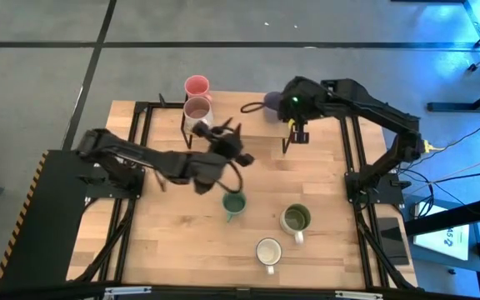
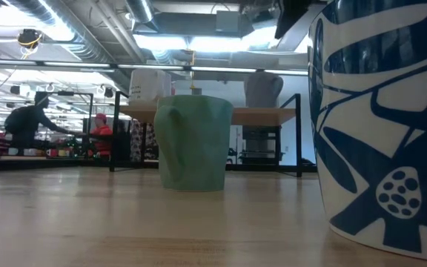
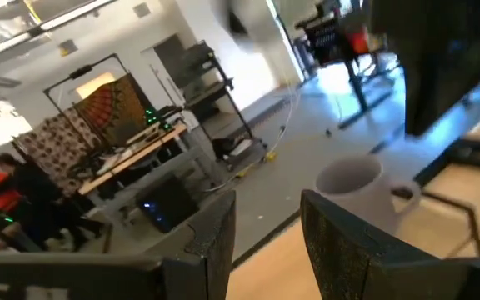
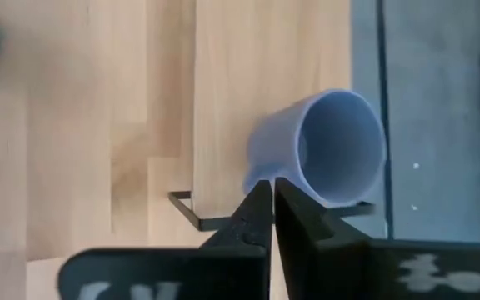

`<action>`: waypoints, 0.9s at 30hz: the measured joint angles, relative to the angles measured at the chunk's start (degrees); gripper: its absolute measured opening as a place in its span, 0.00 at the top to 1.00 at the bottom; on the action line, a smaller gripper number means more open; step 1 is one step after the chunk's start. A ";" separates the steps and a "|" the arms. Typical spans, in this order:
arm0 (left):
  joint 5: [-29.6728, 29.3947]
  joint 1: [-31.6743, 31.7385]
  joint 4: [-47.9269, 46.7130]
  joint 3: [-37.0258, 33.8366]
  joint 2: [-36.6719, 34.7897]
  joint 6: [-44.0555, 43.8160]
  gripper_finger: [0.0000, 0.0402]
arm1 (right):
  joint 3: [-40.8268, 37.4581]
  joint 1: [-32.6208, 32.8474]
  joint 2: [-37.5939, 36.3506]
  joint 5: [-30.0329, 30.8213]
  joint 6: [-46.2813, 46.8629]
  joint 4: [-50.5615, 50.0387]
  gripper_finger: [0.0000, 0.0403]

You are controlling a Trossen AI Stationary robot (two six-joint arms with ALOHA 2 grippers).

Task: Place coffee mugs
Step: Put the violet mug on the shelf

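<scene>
We see the right gripper (image 4: 272, 193) shut above the lavender mug (image 4: 327, 150) at the table's (image 1: 323, 200) far edge; left gripper (image 3: 265, 221) parted, empty.

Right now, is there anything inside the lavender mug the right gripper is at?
The lavender mug stands upright with its mouth toward the wrist camera. The visible interior looks empty. The shut right gripper covers its lower rim, so that part and the handle cannot be seen.
</scene>
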 joint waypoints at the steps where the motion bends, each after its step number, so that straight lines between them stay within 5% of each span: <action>1: -0.55 -0.72 0.00 0.00 -1.33 0.02 0.67 | 0.00 -0.56 0.42 -0.86 -0.44 0.12 1.00; 10: -4.77 -5.79 -0.30 0.00 -9.36 2.82 0.67 | 0.02 -2.06 6.66 -1.86 -3.28 0.51 1.00; 27: -7.52 -8.78 -0.46 0.00 -10.84 4.55 0.67 | -0.79 -6.73 9.58 0.11 -5.13 0.56 1.00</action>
